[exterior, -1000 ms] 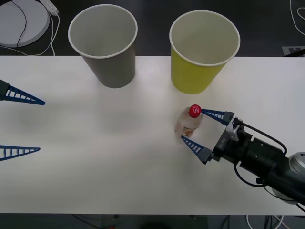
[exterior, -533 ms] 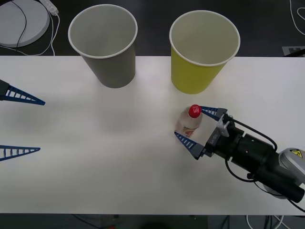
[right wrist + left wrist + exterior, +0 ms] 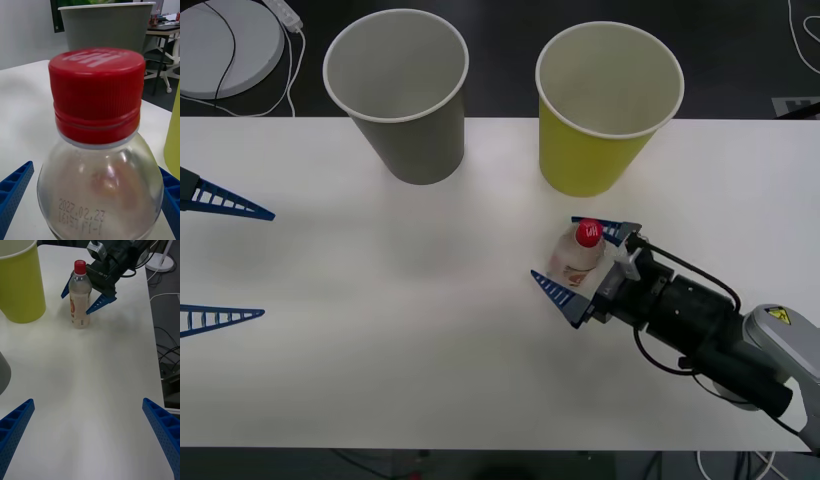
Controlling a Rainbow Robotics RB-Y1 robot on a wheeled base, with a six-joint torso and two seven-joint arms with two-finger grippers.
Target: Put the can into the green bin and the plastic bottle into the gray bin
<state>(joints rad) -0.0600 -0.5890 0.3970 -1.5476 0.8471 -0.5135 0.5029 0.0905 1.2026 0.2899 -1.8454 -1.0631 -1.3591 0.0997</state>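
On the white table (image 3: 380, 330) the plastic bottle (image 3: 578, 258) stands upright, a little toward the right side and just in front of the green bin (image 3: 605, 110). The right gripper (image 3: 580, 258) is around it with its blue fingers (image 3: 556, 290) spread wide, one on each side of the bottle; in the left wrist view the fingertips pass beside the body of the bottle, but I cannot tell if they touch it, and nothing is lifted. From the right wrist view the red cap and clear shoulder stand very close between the finger edges, and the label is cut off below. The gray bin (image 3: 402, 95) stands at the far edge, left of the green one. The left gripper (image 3: 225, 262) waits open at the left edge of the table, holding nothing.
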